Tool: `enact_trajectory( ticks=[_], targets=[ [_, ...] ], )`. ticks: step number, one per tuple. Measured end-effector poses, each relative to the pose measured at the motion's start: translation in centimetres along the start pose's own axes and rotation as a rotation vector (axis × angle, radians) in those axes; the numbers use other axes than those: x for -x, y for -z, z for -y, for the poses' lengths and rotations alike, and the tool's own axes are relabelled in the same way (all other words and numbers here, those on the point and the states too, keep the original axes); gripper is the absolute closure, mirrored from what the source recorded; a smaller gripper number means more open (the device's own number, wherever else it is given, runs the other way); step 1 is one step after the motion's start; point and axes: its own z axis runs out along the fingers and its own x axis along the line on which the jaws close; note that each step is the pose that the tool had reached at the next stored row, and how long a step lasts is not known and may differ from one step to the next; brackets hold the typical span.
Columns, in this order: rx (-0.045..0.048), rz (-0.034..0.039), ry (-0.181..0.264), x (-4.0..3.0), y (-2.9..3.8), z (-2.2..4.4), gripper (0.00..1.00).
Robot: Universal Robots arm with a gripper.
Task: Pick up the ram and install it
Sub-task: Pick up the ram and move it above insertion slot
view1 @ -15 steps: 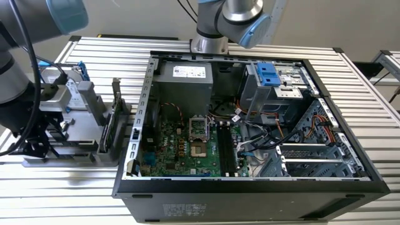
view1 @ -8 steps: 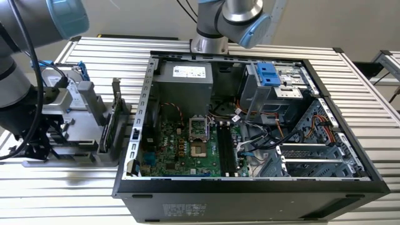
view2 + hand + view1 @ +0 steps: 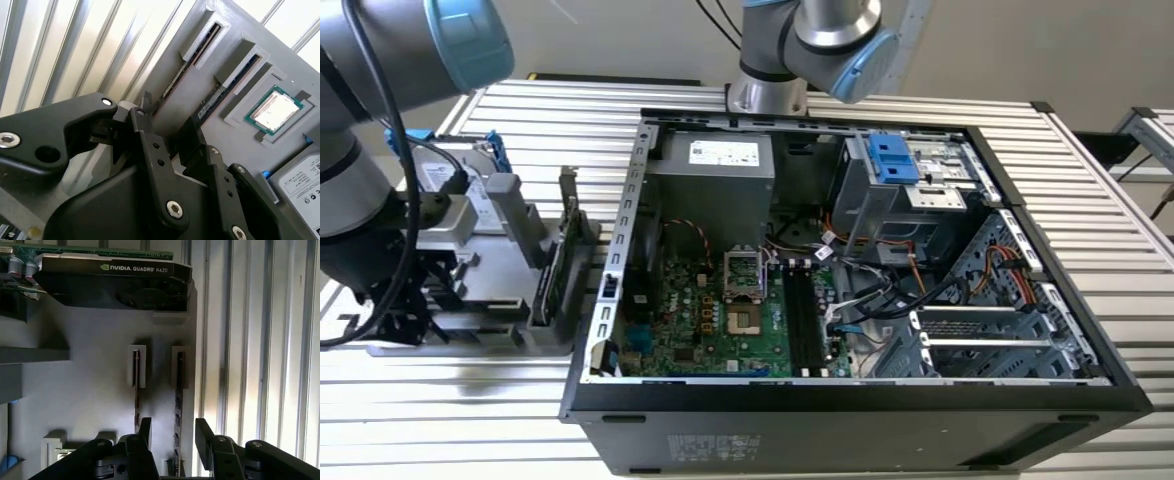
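**A:** First wrist view, nearest thing first. The gripper [image 3: 174,426] is spread wide, with its two fingers [image 3: 204,434] on either side of the ram [image 3: 179,385]. The ram sits on edge in a slot of the grey holder [image 3: 90,390]. Nothing is pinched.

**B:** So the danger is in the closing?

**A:** I'd say so. The ram doesn't look quite centred between the fingers. If they shut off-centre, they could shove it sideways and wedge it in its slot. They might also catch only a thin edge, and then it could slip on the lift.

**B:** And the neighbour?

**A:** A second stick [image 3: 136,390] stands in the next slot, just beside. One finger comes down between the two, very near that second stick, so a small drift that way could knock it.

**B:** Farther on?

**A:** A graphics card [image 3: 115,285] lies at the holder's far end, well apart, so there's little risk there. In the exterior view the holder stands at the exterior view's left of the open computer case [image 3: 854,398]. The black slots [image 3: 803,320] on its board are narrow. A ram gripped tilted would probably not seat in them, and pressing it could strain the board.
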Motion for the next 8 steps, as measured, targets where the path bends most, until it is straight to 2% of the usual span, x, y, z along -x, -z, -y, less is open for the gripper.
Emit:
enact_trajectory(
  ticks=[8],
  targets=[
    [-0.0044,-0.0001,0.0,0.33,-0.54,0.02,0.0]
  ],
)
